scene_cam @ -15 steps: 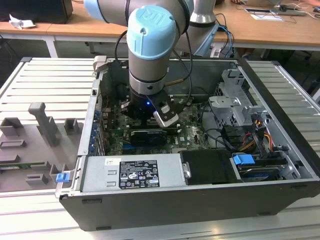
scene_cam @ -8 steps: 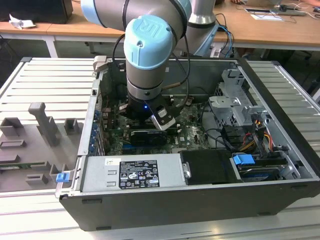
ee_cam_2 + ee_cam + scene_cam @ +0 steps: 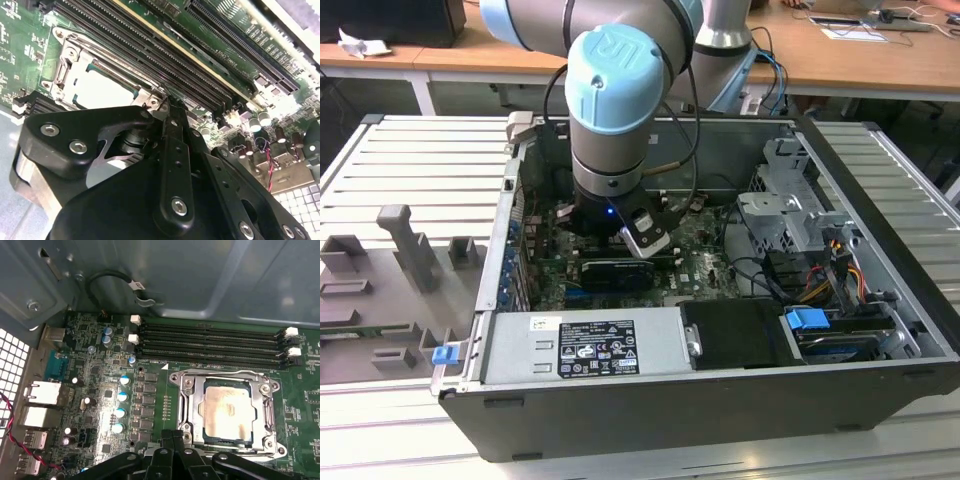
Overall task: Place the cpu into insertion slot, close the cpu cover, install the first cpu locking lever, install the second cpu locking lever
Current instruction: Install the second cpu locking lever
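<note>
cpu point(image 3: 229, 410) seated in socket on green board point(image 3: 100, 390), cpu cover point(image 3: 190, 400) closed over it. gripper point(image 3: 172, 440) at socket's 6 o'clock edge in first wrist view, clenched, holding nothing. step in hand: locking levers. lever needs precise hook-and-press.

Grey arm point(image 3: 620, 30) with pale-blue joint caps; black wrist showing a small blue light; matte black gripper point(image 3: 167, 107) linkages studded with silver screws.

The cpu point(image 3: 229, 412), a flat square chip with a pale silvery top, lies flat in its socket. The cpu cover point(image 3: 227, 381), a silvery open-middled frame, is closed flat around it, its rim showing at every clock position.
</note>
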`<state>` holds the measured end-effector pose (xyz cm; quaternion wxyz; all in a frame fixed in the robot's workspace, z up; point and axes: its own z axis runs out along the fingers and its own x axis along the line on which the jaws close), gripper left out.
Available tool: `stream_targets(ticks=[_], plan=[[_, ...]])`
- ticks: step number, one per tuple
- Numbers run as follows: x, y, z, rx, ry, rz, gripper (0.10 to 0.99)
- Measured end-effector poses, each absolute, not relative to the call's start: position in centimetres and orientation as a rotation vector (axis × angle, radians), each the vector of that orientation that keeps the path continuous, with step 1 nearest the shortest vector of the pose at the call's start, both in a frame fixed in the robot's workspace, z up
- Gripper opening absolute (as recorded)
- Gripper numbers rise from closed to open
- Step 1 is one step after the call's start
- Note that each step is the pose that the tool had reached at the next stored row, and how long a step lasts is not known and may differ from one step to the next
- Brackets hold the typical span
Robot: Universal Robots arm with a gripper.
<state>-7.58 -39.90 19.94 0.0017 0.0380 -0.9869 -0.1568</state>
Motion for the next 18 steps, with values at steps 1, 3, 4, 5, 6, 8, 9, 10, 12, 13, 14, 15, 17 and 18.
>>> stream_targets(ticks=[1, 3, 4, 5, 6, 8, 9, 10, 12, 13, 14, 15, 17, 18], plan=[[-7.6, -39.9, 19.9, 0.119, -3.097, -0.493, 0.106], [-7.6, -39.8, 19.9, 0.119, -3.096, -0.499, 0.106], [-7.6, -39.8, 19.8, 0.120, -3.096, -0.501, 0.106], [-7.6, -39.8, 19.5, 0.119, -3.096, -0.500, 0.106], [-7.6, -39.8, 19.5, 0.119, -3.096, -0.500, 0.106], [-7.6, -39.8, 19.6, 0.119, -3.096, -0.501, 0.106], [-7.6, -39.8, 19.8, 0.119, -3.096, -0.501, 0.106], [-7.7, -39.8, 20.1, 0.119, -3.096, -0.500, 0.106], [-7.7, -39.8, 20.5, 0.119, -3.096, -0.498, 0.106], [-7.7, -39.7, 20.7, 0.119, -3.097, -0.497, 0.106], [-7.7, -39.7, 21.0, 0.119, -3.097, -0.496, 0.106], [-7.7, -39.7, 21.1, 0.119, -3.097, -0.496, 0.106], [-7.7, -39.7, 21.5, 0.119, -3.097, -0.496, 0.106], [-7.7, -39.7, 21.5, 0.119, -3.097, -0.496, 0.106]])
